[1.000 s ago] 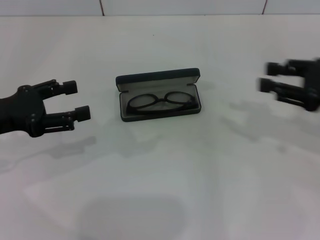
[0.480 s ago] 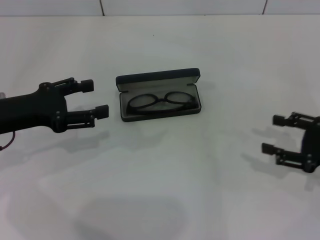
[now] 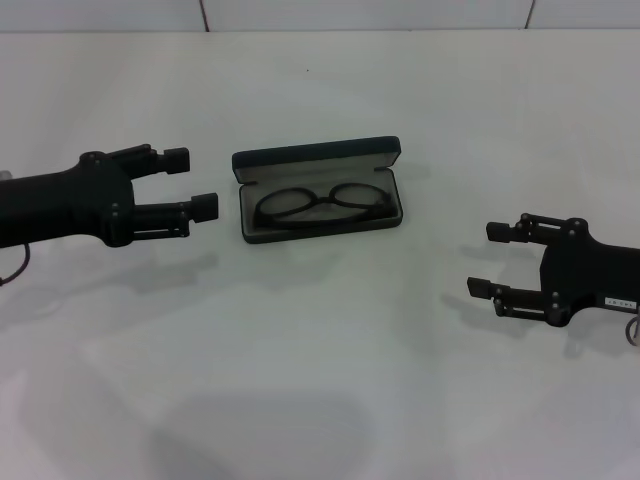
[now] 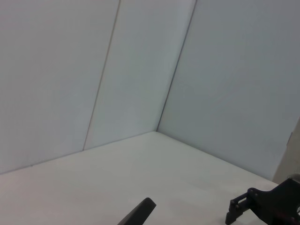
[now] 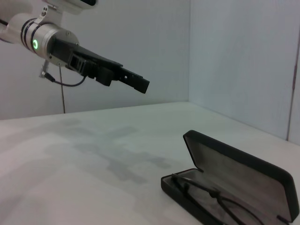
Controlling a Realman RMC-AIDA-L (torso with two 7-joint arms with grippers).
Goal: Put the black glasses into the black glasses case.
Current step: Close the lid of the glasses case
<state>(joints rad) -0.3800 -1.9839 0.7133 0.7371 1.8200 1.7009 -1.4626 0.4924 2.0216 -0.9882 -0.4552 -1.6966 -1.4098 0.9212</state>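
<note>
In the head view, one black glasses case [image 3: 318, 190] is seen open on the white tabletop [image 3: 320, 380], with one pair of black glasses [image 3: 320, 205] laid inside. The left hand [image 3: 195, 182] is held spread just left of the case; the right hand [image 3: 487, 260] is spread, well right of it. In the right wrist view, case [image 5: 234, 180], glasses [image 5: 211, 197] and left hand [image 5: 136, 82] are shown.

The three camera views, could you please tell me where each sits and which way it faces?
Head view: looks down at the table, glasses case holding the glasses; left claw and right claw flank it, both open.
Left wrist view: faces the walls; right claw far off.
Right wrist view: faces the case and left claw; shared with head.
</note>
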